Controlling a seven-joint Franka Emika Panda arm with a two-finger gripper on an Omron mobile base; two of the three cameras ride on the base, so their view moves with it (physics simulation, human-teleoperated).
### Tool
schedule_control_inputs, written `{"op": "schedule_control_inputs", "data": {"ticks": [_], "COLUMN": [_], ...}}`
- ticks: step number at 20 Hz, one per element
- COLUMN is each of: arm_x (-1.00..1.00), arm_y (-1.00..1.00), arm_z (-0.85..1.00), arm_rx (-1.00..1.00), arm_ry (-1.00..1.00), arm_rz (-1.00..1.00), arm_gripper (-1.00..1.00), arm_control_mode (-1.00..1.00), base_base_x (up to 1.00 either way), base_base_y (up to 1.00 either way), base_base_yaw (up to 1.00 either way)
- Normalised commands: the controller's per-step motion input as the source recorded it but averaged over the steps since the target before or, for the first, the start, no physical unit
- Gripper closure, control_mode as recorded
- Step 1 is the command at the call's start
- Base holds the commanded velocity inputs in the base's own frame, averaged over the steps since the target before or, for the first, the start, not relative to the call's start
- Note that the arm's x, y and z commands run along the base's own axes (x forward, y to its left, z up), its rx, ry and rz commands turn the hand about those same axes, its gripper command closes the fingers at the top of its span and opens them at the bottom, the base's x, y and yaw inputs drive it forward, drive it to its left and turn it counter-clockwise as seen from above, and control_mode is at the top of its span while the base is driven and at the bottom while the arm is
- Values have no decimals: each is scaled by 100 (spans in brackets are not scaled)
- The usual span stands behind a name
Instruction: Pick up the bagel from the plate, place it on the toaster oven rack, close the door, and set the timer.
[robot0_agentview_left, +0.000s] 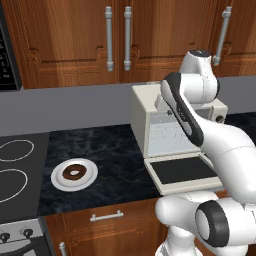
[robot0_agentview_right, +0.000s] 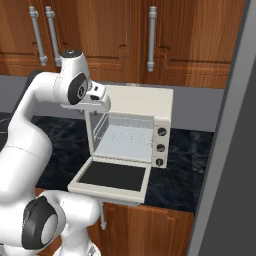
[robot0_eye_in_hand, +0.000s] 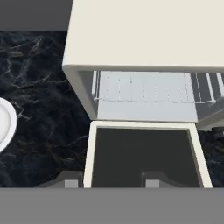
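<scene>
Door (robot0_agentview_left: 183, 172) lies flat open; rack (robot0_eye_in_hand: 144, 87) reachable; counter (robot0_agentview_left: 117, 150) bare beside plate (robot0_agentview_left: 90, 180).

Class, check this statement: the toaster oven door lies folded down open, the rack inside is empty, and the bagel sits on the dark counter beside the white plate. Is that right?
One detail is wrong. The bagel sits on the plate, not on the counter beside it, as the left base view shows. The rest holds: the door lies folded down open and the toaster oven rack is empty.
</scene>
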Motion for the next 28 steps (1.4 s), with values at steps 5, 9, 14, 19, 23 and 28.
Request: {"op": "schedule_control_inputs", "data": {"ticks": [5,9,14,19,23,28], "arm_x": [-16,-22,-19,-9,-2,0], "arm_y": [-10,-49,-57,-47,-39,-21], "arm_z": [0,0,0,-7,-35,-50], "arm_rx": [4,20,25,27,37,36], "arm_ry": [-4,-6,-6,-1,0,0], "arm_rz": [0,0,0,0,-2,-3], "arm_gripper": [-100,-100,-100,-100,-100,-100], "arm_control_mode": [-100,-100,-100,-100,-100,-100], "base_base_x": [0,0,0,0,0,0], "base_base_y": [0,0,0,0,0,0], "base_base_yaw": [0,0,0,0,0,0]}}
